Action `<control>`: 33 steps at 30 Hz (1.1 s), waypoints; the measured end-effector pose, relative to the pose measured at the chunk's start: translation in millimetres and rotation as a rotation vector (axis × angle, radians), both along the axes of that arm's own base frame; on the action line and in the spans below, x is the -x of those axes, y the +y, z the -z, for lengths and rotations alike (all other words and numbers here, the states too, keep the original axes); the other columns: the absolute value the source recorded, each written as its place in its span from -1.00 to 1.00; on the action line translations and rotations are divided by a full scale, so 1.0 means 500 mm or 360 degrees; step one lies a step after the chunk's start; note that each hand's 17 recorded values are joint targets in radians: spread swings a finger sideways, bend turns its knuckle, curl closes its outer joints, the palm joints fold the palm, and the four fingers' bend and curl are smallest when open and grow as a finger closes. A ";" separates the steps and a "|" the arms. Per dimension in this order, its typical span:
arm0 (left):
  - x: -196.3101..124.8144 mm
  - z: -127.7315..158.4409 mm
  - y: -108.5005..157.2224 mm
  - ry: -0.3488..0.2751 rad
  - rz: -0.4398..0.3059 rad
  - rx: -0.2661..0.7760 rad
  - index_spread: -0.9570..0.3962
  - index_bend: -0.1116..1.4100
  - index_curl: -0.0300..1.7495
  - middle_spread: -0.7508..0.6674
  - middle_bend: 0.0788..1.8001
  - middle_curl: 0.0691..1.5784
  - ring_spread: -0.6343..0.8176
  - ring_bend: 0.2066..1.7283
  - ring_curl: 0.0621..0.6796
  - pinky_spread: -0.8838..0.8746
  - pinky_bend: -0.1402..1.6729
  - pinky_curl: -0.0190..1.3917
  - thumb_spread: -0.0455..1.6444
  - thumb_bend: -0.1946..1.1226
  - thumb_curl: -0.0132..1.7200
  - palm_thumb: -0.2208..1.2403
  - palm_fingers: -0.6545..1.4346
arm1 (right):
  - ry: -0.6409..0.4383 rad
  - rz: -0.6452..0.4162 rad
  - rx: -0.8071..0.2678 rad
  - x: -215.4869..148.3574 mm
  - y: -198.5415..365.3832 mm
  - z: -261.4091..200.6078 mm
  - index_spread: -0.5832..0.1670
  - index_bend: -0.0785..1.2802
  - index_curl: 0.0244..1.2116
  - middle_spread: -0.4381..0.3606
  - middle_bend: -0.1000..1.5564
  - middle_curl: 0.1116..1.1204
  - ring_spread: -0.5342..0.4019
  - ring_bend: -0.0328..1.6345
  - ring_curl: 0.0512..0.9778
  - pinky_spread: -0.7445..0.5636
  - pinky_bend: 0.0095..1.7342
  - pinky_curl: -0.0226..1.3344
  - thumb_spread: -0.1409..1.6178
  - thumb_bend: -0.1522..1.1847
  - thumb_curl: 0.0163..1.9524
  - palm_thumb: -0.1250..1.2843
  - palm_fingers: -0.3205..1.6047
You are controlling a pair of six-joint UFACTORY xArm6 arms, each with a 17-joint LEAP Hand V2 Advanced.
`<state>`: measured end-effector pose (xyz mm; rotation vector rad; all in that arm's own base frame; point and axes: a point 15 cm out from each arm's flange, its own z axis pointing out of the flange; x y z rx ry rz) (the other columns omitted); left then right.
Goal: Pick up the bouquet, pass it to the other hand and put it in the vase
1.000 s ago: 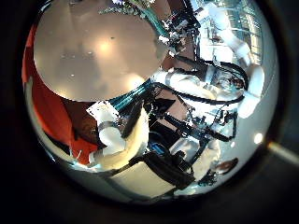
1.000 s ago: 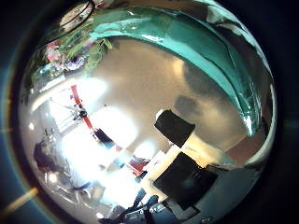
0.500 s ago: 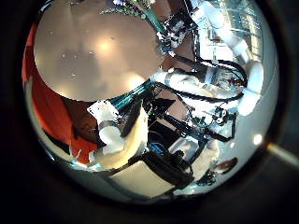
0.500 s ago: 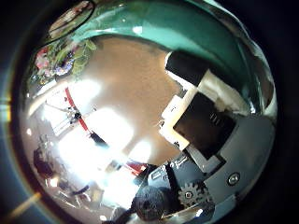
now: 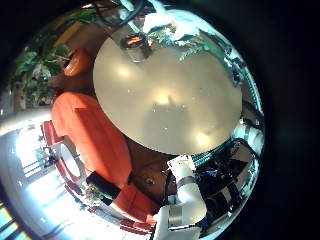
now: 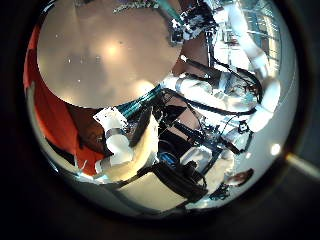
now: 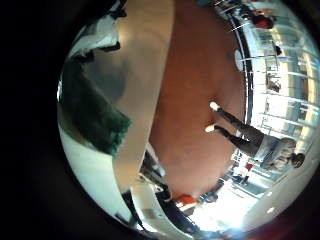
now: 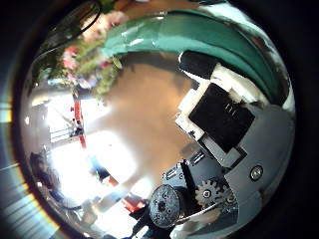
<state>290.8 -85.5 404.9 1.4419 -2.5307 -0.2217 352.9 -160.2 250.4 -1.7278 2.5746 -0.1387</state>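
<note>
The bouquet, small flowers among leaves, lies on the round table close in front of my right palm. A finger of my right hand reaches into that view, bent in against the bouquet's green wrapping. From the left palm I see the vase standing near the table's far rim, the bouquet's leaves beside it, and my right hand above them. My left hand hangs beside the table's near edge, fingers relaxed and empty. The right arm crosses the left thumb side view.
A low upholstered seat stands on the floor beside the table, under my left hand. The table's rim and bare floor show in the right little finger side view. Potted plants stand behind the table.
The right palm has moved nearer the bouquet, which now shows larger and higher. The right hand's finger has swung further into its view. The left hand has stayed still.
</note>
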 end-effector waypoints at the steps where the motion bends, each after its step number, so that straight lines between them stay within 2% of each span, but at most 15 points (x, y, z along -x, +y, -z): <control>1: 0.000 -0.001 0.002 0.0000 -0.0002 0.0000 0.40 -0.52 -0.47 0.59 -0.87 -0.67 0.62 -0.76 -0.56 0.57 -0.65 -0.65 0.41 -0.73 -0.65 -0.31 -0.20 | -0.0027 0.0002 0.0006 0.007 -0.005 -0.019 -0.35 0.71 0.37 -0.39 0.61 0.53 -0.31 0.72 0.21 -0.19 0.69 -0.35 0.23 -0.67 -0.35 0.77 0.58; 9: -0.024 -0.038 0.003 -0.0066 -0.0032 0.0033 0.40 -0.53 -0.47 0.59 -0.87 -0.67 0.62 -0.77 -0.55 0.57 -0.65 -0.65 0.41 -0.74 -0.65 -0.31 -0.20 | -0.0269 0.0074 -0.0119 0.024 -0.021 -0.120 -0.18 0.78 0.42 -0.27 0.69 0.47 -0.27 0.77 0.29 -0.16 0.68 -0.27 0.20 -0.70 -0.25 0.77 0.55; 15: -0.033 -0.051 -0.002 -0.0075 -0.0073 0.0061 0.39 -0.52 -0.47 0.59 -0.87 -0.67 0.62 -0.77 -0.55 0.57 -0.66 -0.65 0.41 -0.74 -0.65 -0.32 -0.19 | -0.0564 0.0050 -0.0427 0.005 0.002 -0.198 -0.12 0.82 0.42 -0.22 0.72 0.42 -0.25 0.79 0.31 -0.15 0.65 -0.23 0.18 -0.72 -0.17 0.77 0.55; 19: -0.056 -0.086 0.007 -0.0104 -0.0213 0.0109 0.39 -0.51 -0.47 0.57 -0.86 -0.66 0.60 -0.76 -0.55 0.57 -0.66 -0.66 0.41 -0.73 -0.65 -0.33 -0.17 | -0.0779 0.0028 -0.0681 -0.003 0.025 -0.272 -0.09 0.83 0.42 -0.20 0.73 0.39 -0.24 0.80 0.31 -0.15 0.64 -0.19 0.17 -0.74 -0.13 0.76 0.54; 22: -0.069 -0.114 -0.014 -0.0064 -0.0264 0.0225 0.39 -0.51 -0.47 0.56 -0.86 -0.66 0.60 -0.75 -0.54 0.57 -0.66 -0.66 0.41 -0.74 -0.65 -0.33 -0.16 | -0.0911 -0.0023 -0.0894 -0.002 0.057 -0.316 -0.07 0.83 0.41 -0.19 0.75 0.36 -0.24 0.80 0.31 -0.16 0.63 -0.17 0.16 -0.74 -0.09 0.76 0.54; 25: -0.083 -0.139 -0.017 -0.0037 -0.0322 0.0380 0.42 -0.53 -0.47 0.57 -0.86 -0.65 0.60 -0.74 -0.53 0.57 -0.66 -0.67 0.35 -0.80 -0.68 -0.53 -0.18 | -0.1003 -0.0139 -0.1147 -0.002 0.122 -0.366 -0.06 0.84 0.41 -0.18 0.76 0.34 -0.24 0.80 0.32 -0.16 0.62 -0.15 0.16 -0.75 -0.06 0.76 0.54; 29: -0.090 -0.172 -0.063 -0.0017 -0.0315 0.0633 0.51 -0.59 -0.48 0.61 -0.87 -0.66 0.61 -0.72 -0.52 0.58 -0.65 -0.66 0.24 -0.78 -0.68 -0.67 -0.21 | -0.1086 -0.0364 -0.1482 0.022 0.229 -0.454 -0.05 0.84 0.40 -0.18 0.77 0.31 -0.23 0.80 0.31 -0.16 0.61 -0.12 0.16 -0.76 -0.02 0.76 0.54; 33: -0.103 -0.219 -0.088 -0.0047 -0.0307 0.0884 0.56 -0.61 -0.49 0.64 -0.88 -0.66 0.63 -0.70 -0.51 0.59 -0.64 -0.65 0.18 -0.76 -0.67 -0.70 -0.22 | -0.1222 -0.0565 -0.1633 0.049 0.314 -0.559 -0.04 0.84 0.40 -0.17 0.78 0.29 -0.23 0.81 0.32 -0.16 0.59 -0.09 0.16 -0.77 0.02 0.75 0.54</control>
